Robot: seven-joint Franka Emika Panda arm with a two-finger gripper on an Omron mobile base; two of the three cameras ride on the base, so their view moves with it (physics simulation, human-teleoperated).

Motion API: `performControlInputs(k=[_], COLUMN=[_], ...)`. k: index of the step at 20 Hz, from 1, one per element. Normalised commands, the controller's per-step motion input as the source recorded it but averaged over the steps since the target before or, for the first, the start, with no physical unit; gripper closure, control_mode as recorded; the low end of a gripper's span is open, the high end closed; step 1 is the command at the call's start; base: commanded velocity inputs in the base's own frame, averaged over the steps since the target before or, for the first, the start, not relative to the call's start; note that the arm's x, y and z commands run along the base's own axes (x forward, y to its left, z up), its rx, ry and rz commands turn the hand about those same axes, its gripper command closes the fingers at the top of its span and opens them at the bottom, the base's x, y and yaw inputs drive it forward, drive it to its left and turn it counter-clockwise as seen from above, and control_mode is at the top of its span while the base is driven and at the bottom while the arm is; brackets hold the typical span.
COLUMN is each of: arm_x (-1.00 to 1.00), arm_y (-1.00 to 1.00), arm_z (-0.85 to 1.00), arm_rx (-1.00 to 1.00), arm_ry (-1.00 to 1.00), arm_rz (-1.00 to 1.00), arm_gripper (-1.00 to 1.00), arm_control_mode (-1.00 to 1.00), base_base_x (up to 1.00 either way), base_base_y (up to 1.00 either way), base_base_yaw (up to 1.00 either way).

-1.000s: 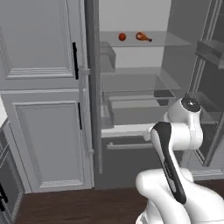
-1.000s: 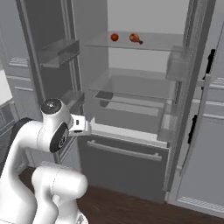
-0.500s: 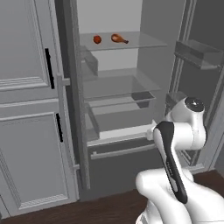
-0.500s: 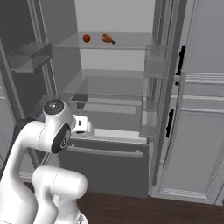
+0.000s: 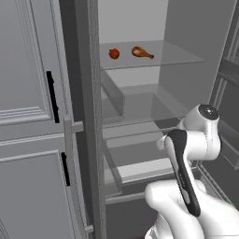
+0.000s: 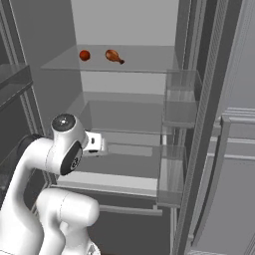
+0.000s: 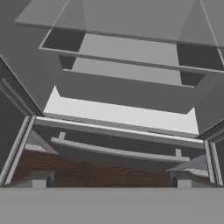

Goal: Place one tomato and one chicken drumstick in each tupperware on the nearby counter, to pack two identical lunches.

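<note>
Open fridge ahead, grey shelves all the way up. From the left base view, a tomato (image 5: 114, 53) and a chicken drumstick (image 5: 141, 52) sit near each other on the top glass shelf (image 5: 177, 55), well above the folded arm. Right base view: same pair, tomato (image 6: 84, 55) left of drumstick (image 6: 114, 56), untouched. Hand view looks down at a lower drawer (image 7: 118, 116) and wooden floor (image 7: 105, 175); fingertips (image 7: 38, 183) stand apart with nothing between them, jaws released. Part packed already, by my reckoning; only this pair remains.

Red tomato (image 5: 114, 53) (round), brown drumstick (image 5: 141, 52) just beside, top shelf (image 5: 177, 58)
</note>
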Motion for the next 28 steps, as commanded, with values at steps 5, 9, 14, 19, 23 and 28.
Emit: performControlInputs(k=[5,9,14,19,23,28], arm_x=[0.17,0.31,0.47,0.50,0.28,0.44], arm_y=[0.00,0.00,0.00,0.01,0.04,0.00], arm_z=[0.53,1.00,0.95,0.91,0.58,0.68], arm_rx=[0.00,-0.04,0.00,0.00,0.00,0.00], arm_ry=[-0.28,-0.35,-0.11,-0.03,-0.06,-0.04], arm_rz=[0.00,0.00,0.00,0.00,-0.02,0.00], arm_gripper=[-1.00,-1.00,-1.00,-1.00,-1.00,-1.00], arm_control_mode=[-1.00,-1.00,-1.00,-1.00,-1.00,-1.00], base_base_x=[0.00,0.00,0.00,0.00,0.00,0.00], base_base_y=[0.00,0.00,0.00,0.00,0.00,0.00], base_base_yaw=[0.00,0.00,0.00,0.00,0.00,0.00])
